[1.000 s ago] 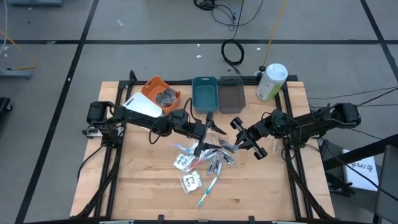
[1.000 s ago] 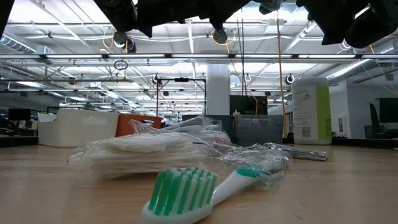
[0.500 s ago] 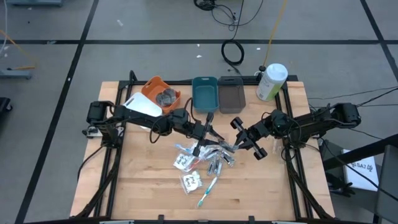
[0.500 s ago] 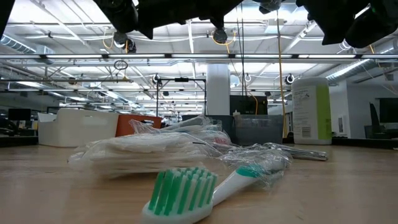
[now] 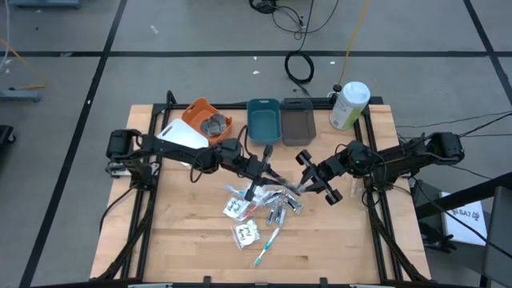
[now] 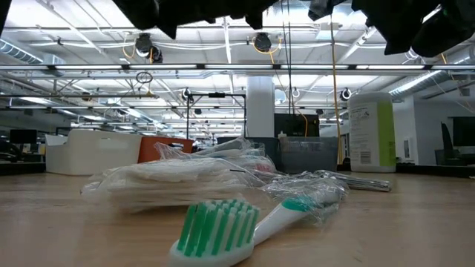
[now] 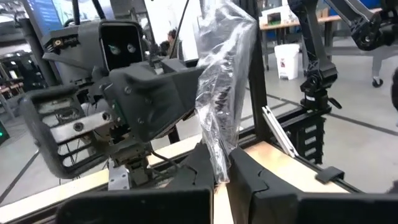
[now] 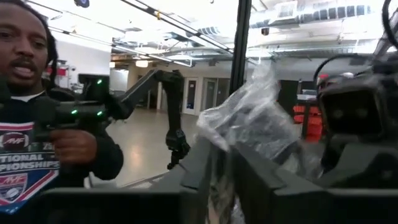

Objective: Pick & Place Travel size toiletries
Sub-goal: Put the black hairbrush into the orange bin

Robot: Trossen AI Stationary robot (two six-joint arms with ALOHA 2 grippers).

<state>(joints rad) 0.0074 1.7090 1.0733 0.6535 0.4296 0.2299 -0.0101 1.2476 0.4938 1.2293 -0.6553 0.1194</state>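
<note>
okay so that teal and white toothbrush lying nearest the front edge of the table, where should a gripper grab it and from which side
Probably the handle's middle, from straight above. The toothbrush lies flat and slanted on the table, its bristled head toward the front edge and nothing touching that end. Set the fingers across the thin handle; its upper end runs toward the wrapped packets, so stay clear of them.

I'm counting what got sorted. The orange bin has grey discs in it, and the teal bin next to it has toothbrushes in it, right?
Not quite. The orange bin does hold grey discs, but the teal bin beside it looks empty in the high view. A teal-white toothbrush lies on the table.
</note>
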